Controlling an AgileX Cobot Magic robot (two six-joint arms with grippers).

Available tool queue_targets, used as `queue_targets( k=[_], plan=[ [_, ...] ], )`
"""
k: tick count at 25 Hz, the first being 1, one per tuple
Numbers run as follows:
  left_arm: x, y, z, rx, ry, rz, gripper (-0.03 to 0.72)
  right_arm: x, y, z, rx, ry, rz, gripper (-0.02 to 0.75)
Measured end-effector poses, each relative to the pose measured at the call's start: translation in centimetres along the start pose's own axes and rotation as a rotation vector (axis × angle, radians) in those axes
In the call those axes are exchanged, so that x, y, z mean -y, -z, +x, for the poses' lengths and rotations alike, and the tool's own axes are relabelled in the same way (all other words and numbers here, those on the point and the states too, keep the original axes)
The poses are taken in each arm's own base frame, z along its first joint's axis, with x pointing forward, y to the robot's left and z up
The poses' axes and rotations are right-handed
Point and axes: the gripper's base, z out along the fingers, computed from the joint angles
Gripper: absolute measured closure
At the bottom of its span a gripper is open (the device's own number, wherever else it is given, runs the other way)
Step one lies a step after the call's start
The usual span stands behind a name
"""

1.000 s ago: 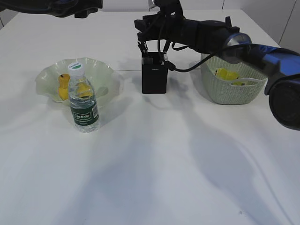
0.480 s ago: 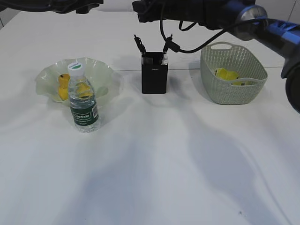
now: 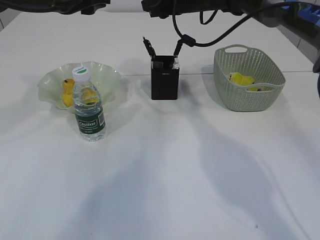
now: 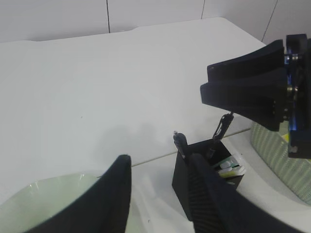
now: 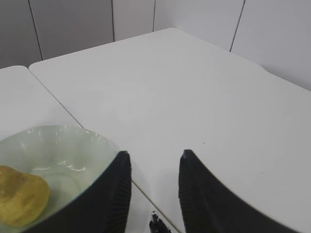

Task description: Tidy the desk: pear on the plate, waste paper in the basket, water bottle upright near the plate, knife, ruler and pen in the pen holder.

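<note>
The pear (image 3: pixel 67 92) lies on the pale green plate (image 3: pixel 50 80) at the left. The water bottle (image 3: pixel 89 107) stands upright just in front of that plate. In the black pen holder (image 3: pixel 165 82) stand several thin items with dark tips (image 3: pixel 148 47); I cannot tell knife, ruler and pen apart. The yellow waste paper (image 3: pixel 241 79) rests inside the basket (image 3: pixel 248 100). My left gripper (image 4: pixel 160 165) hangs open and empty high above the desk, between plate (image 4: pixel 48 199) and holder (image 4: pixel 180 184). Also open and empty, my right gripper (image 5: pixel 155 156) hovers high above the pen holder.
Both arms run along the top edge of the exterior view, the left arm (image 3: pixel 75 6) and the right arm (image 3: pixel 200 6) with its hanging cable (image 3: pixel 187 39). The white desk (image 3: pixel 160 175) has a thin seam behind the holder.
My right arm has lifted away from the pen holder to the top of the view, leaving the thin items standing in it. Plate, bottle and basket have not moved.
</note>
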Motion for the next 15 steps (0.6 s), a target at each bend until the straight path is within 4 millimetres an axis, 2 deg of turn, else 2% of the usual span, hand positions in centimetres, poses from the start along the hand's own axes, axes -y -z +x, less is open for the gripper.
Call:
queue_targets(
  k=[15],
  plan=[
    [0.0,-0.04,0.04,-0.001,0.002,0.0,0.412,0.25,0.07,-0.15,0.005,-0.013,0.028,0.485]
  ],
)
